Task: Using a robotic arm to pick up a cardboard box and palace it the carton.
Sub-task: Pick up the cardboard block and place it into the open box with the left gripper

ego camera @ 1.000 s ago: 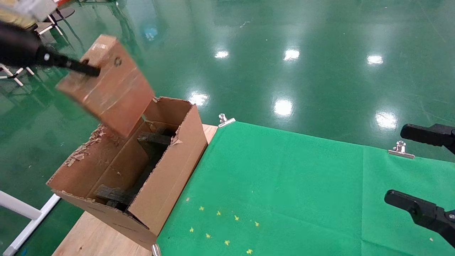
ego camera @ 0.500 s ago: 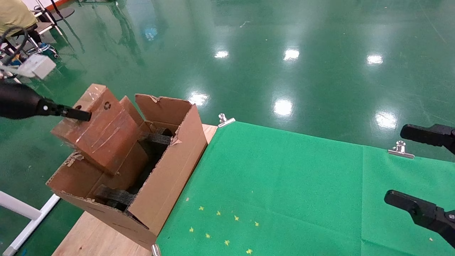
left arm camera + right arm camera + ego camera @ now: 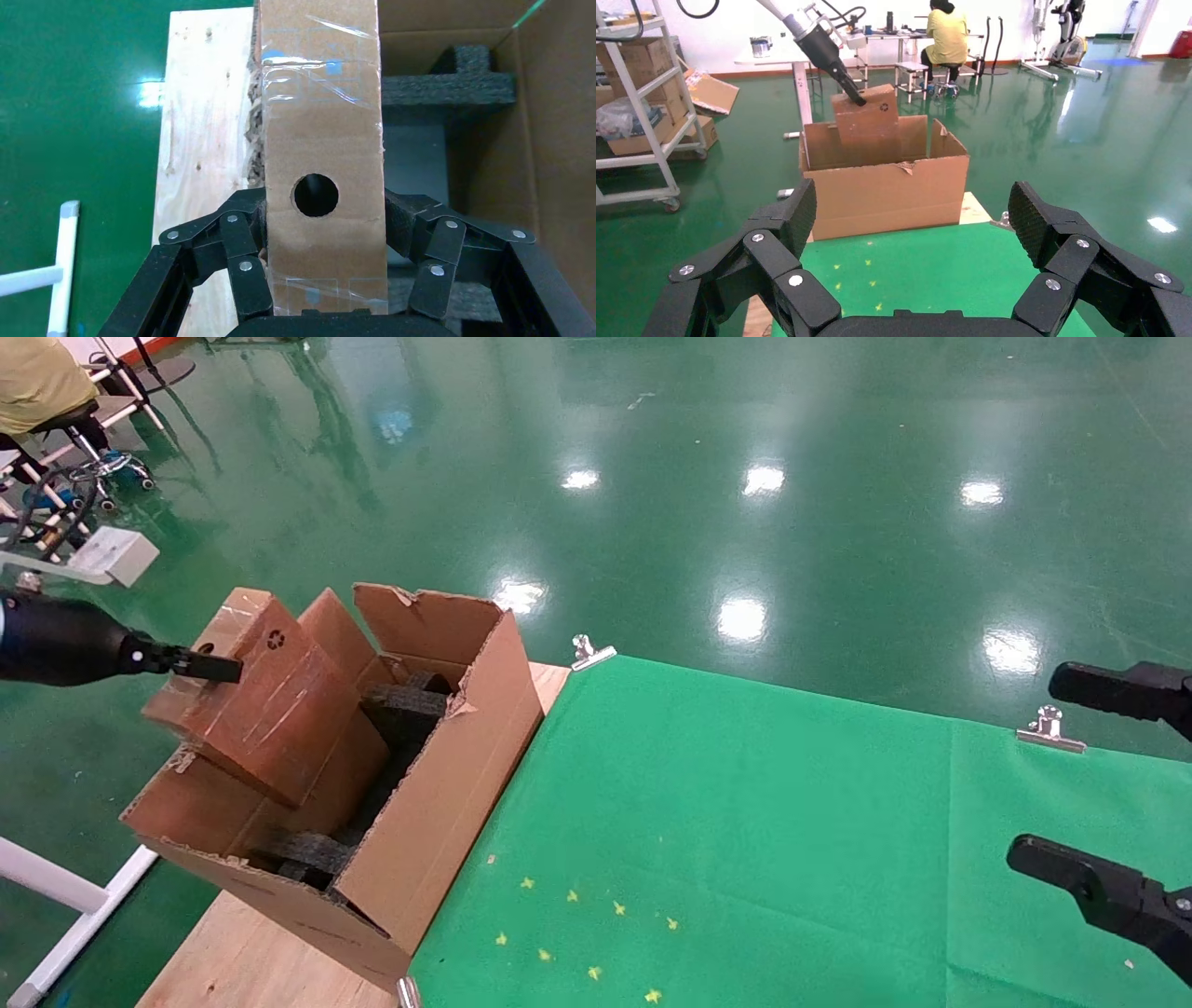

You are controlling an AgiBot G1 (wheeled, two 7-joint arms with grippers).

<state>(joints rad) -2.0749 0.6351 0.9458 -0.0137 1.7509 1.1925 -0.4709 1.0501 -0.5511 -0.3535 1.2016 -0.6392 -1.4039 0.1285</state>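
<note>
At about nine o'clock in the head view, the left gripper [image 3: 200, 663] clamps the upper end of the box [image 3: 261, 696], one finger on each broad face, as the left wrist view shows with the round hole between them. The box is tilted, its lower end already down inside the carton [image 3: 438, 803] near the far-left wall, its upper end with the recycling mark above the torn rim. Dark foam [image 3: 405, 705] lies in the carton just beside it, toward three o'clock. The pick and carry look done; what seems left is to lower the box fully, let go and pull the arm clear. At four o'clock, well apart over the green cloth [image 3: 745, 822], the right gripper [image 3: 1117, 784] hangs idle with its fingers spread wide.
</note>
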